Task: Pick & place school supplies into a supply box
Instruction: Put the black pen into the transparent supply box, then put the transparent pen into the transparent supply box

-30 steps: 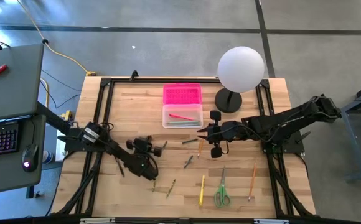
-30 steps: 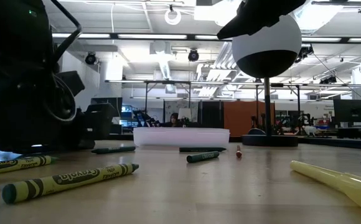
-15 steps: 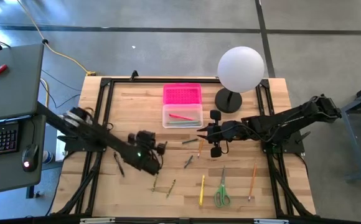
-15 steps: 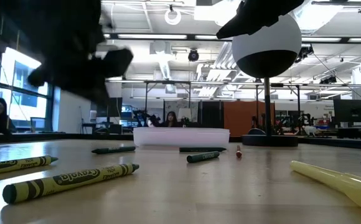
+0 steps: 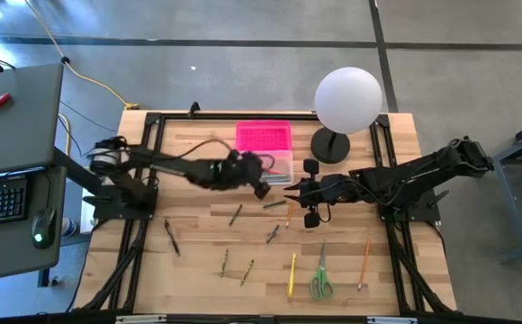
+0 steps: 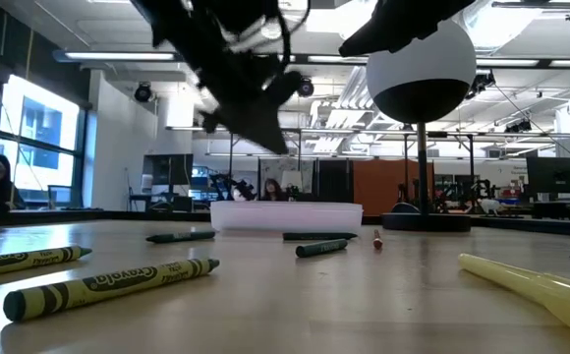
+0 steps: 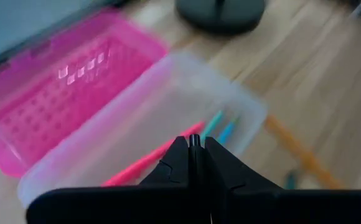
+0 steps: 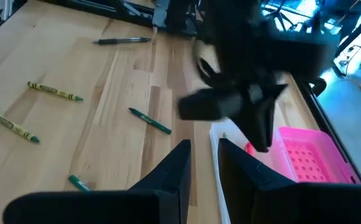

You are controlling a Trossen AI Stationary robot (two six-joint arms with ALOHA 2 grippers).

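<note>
scissors (image 5: 320, 281) – one pair; supply box (image 5: 264, 167) – one.

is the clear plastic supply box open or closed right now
Open: the clear plastic supply box has its pink textured lid lying flat behind it, with pens visible inside.

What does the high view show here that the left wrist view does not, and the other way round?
Only the high view: the green-handled scissors, the loose pens and crayons on the table, the white globe lamp, and the right hand waiting beside the box. Only the left wrist view: the left hand with fingers shut, and blue-green sticks inside the box. Both: the clear supply box with its pink lid open and a pink pen inside.
</note>
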